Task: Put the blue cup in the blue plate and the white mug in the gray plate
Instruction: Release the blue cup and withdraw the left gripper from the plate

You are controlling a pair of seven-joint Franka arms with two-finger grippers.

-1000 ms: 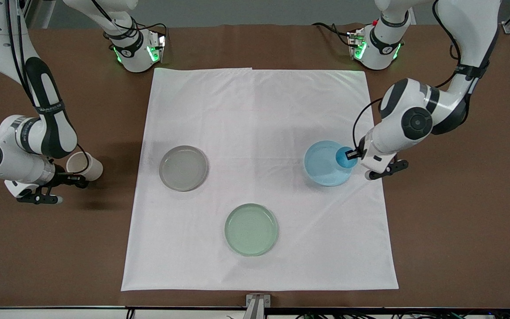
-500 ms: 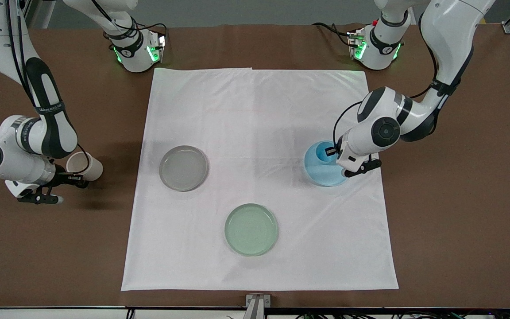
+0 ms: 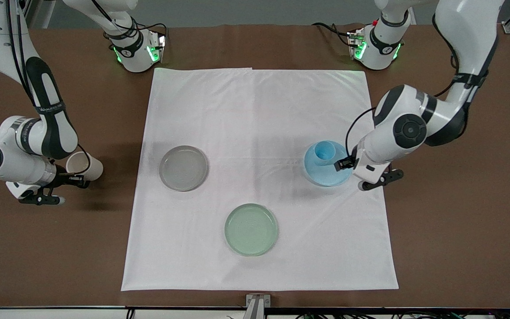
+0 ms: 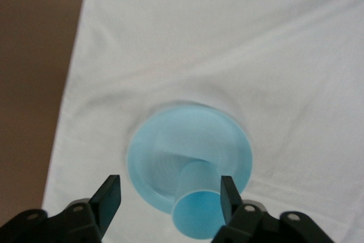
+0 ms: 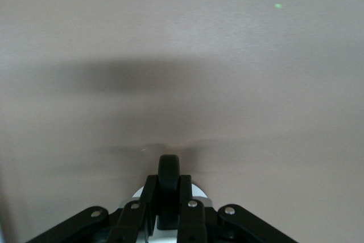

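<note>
The blue cup stands upright in the blue plate, on the white cloth toward the left arm's end. My left gripper is open and empty over the plate's rim, just clear of the cup. In the left wrist view the cup and plate show between the spread fingers of the gripper. My right gripper is shut on the white mug by its dark handle, over the bare brown table. The gray plate sits empty on the cloth.
A pale green plate lies on the white cloth, nearer the front camera than the other two plates. Both arm bases stand along the table's back edge. Brown tabletop flanks the cloth at both ends.
The left gripper carried the blue cup over the blue plate, let it go there, opened and drew back toward the left arm's end. The right arm barely moved.
</note>
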